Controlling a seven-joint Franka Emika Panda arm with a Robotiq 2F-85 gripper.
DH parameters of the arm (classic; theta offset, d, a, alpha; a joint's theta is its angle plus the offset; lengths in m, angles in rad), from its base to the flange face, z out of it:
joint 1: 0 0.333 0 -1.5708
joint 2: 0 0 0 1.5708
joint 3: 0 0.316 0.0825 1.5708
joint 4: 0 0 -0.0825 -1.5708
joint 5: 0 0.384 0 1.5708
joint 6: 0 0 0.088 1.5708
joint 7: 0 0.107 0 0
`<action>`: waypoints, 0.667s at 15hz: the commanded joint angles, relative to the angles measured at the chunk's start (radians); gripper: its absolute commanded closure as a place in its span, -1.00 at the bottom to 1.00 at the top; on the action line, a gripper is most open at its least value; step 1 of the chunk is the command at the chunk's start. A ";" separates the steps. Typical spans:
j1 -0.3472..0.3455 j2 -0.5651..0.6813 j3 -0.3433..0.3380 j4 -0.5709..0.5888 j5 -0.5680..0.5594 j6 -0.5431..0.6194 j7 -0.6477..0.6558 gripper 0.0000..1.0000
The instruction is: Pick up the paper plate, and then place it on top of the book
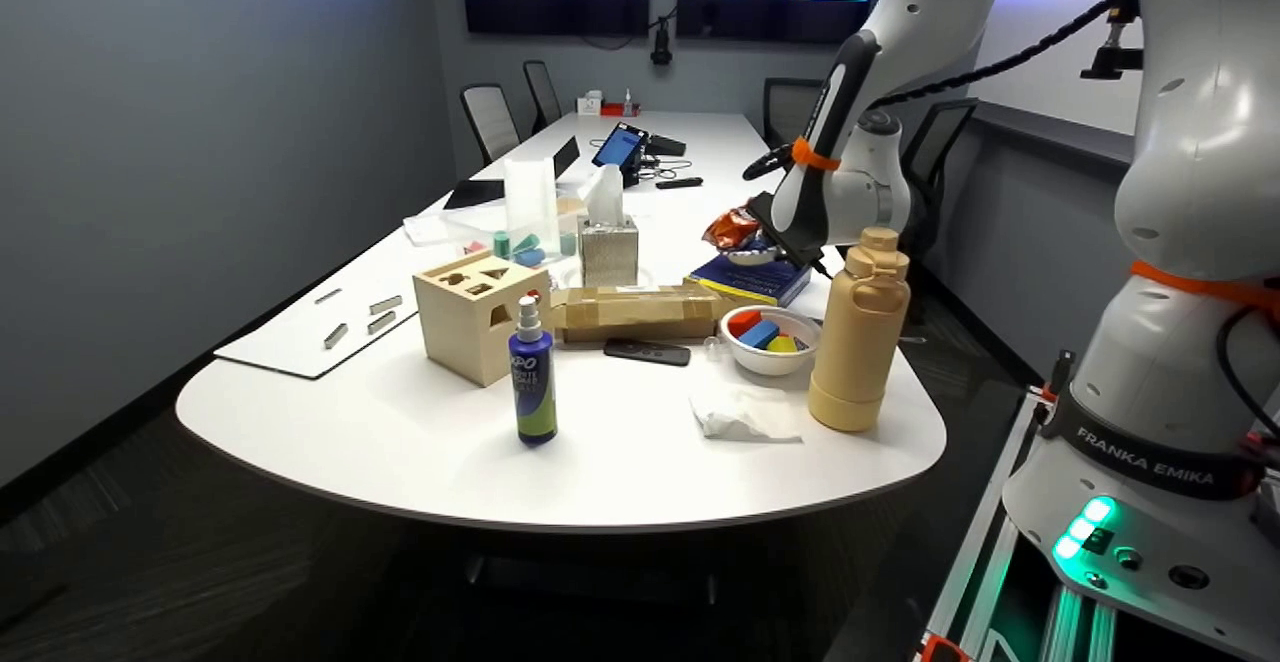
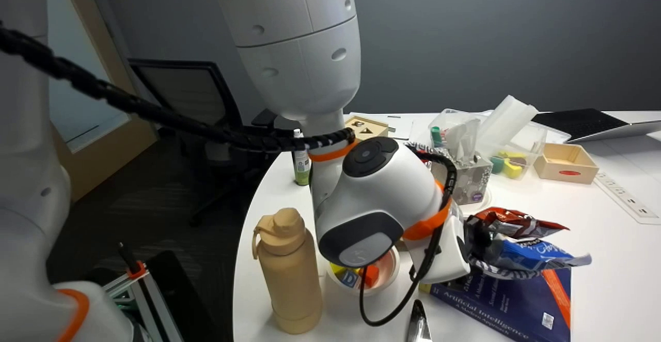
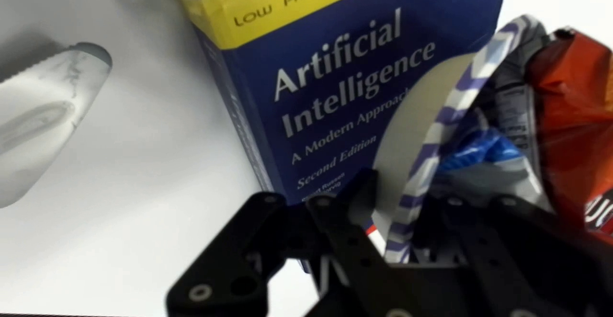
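We've got open tabletop [image 2: 617,275] past the book [image 2: 521,295] in an exterior view, and there's room for a hand to pass. Over the cover it's tight: snack bags [image 3: 570,101] sit heaped in the paper plate [image 3: 425,156], crowding one side of the gripper [image 3: 397,204] at the rim. Along the spine we find a bare lane, part-blocked by a shiny, tapered thing [image 3: 52,111]. In both exterior views we meet the white bowl [image 1: 766,362] and tall bottle [image 1: 860,337], close together, while a cardboard box [image 1: 640,316] bars the side, tissue box [image 1: 609,254] right behind it.
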 commanded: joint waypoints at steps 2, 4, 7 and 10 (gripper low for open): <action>-0.026 0.032 0.024 0.038 0.014 -0.010 -0.003 0.95; -0.032 0.033 0.030 0.036 0.013 -0.013 -0.003 0.29; -0.035 0.026 0.029 0.028 0.017 -0.016 -0.006 0.00; -0.046 0.005 0.030 0.015 0.012 -0.016 -0.003 -0.50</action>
